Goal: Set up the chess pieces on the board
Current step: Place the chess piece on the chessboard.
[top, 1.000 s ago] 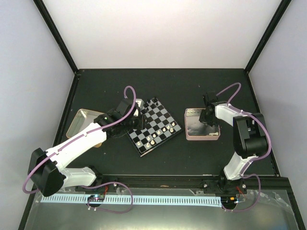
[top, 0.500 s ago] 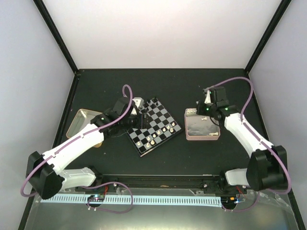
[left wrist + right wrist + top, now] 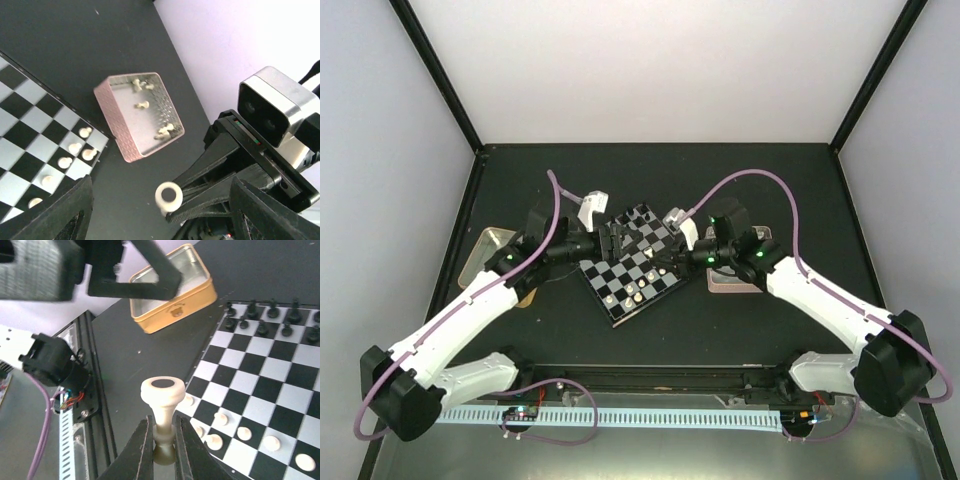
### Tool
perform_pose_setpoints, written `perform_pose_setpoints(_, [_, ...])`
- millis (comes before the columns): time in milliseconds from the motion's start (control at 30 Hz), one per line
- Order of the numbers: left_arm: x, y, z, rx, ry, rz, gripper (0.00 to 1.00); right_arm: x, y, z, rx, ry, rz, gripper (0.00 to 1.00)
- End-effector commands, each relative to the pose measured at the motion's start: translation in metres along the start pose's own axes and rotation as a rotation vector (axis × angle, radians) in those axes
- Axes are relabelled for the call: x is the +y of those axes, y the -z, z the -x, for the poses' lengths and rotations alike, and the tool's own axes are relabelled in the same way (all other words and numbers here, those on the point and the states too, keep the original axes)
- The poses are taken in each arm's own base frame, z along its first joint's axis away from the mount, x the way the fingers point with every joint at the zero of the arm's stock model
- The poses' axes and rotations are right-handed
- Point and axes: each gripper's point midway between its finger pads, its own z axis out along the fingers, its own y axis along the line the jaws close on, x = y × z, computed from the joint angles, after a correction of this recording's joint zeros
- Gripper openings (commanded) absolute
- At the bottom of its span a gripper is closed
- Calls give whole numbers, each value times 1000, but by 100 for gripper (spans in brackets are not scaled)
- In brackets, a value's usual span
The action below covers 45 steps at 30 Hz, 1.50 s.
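The board [image 3: 638, 268] lies tilted in mid table; it also shows in the right wrist view [image 3: 260, 370]. Black pieces [image 3: 270, 315] stand along its far edge and white pawns [image 3: 240, 432] along its near edge. My right gripper [image 3: 162, 440] is shut on a cream-white piece [image 3: 161, 400], held base outward above the board's near side; the top view shows this gripper [image 3: 670, 252] over the board. My left gripper [image 3: 614, 240] hovers at the board's left side, its jaws wide open and empty. In the left wrist view the held piece [image 3: 168, 196] shows between the right gripper's fingers.
A pink tray [image 3: 117, 107] with a few white pieces stands right of the board, partly under the right arm [image 3: 725, 283]. An open metal tin [image 3: 488, 248] lies left of the board [image 3: 172, 290]. Black table edges and walls surround the area.
My right arm has swung from the pink tray to over the board, carrying the white piece. My left gripper has shifted a little toward the board's left edge.
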Motion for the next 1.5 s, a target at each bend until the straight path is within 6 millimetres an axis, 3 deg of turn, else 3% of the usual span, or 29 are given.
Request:
perform_pose_setpoints(0, [-22, -2, -11, 86, 56, -160, 72, 26, 0, 10, -20, 105, 96, 1])
perform_pose_setpoints(200, [-30, -12, -28, 205, 93, -252, 52, 30, 0, 15, -21, 120, 104, 1])
perform_pose_setpoints(333, [-31, -15, -32, 228, 101, -273, 44, 30, 0, 16, -18, 122, 103, 1])
perform_pose_setpoints(500, [-25, -20, -40, 265, 131, -266, 35, 31, 0, 19, -17, 116, 103, 1])
perform_pose_setpoints(767, [-19, -22, -43, 270, 152, -252, 12, 29, 2, 25, -36, 82, 81, 2])
perform_pose_setpoints(833, [-21, -21, -39, 248, 158, -252, 11, 32, 5, 26, -48, 55, 90, 8])
perform_pose_setpoints(967, [-34, -12, -22, 157, 180, -306, 9, 43, 16, 39, -158, -36, 126, 32])
perform_pose_setpoints(1000, [-37, -9, -18, 132, 190, -318, 9, 47, 20, 44, -201, -105, 141, 41])
perform_pose_setpoints(1133, [-52, 3, 1, 45, 216, -366, 9, 67, 54, 75, -458, -253, 257, 57])
perform_pose_setpoints(1367, [-70, 20, 21, -45, 336, -461, 10, 45, 67, 85, -603, -593, 262, 64])
perform_pose_setpoints(1467, [-74, 24, 25, -58, 385, -493, 10, 48, 66, 86, -596, -651, 310, 63])
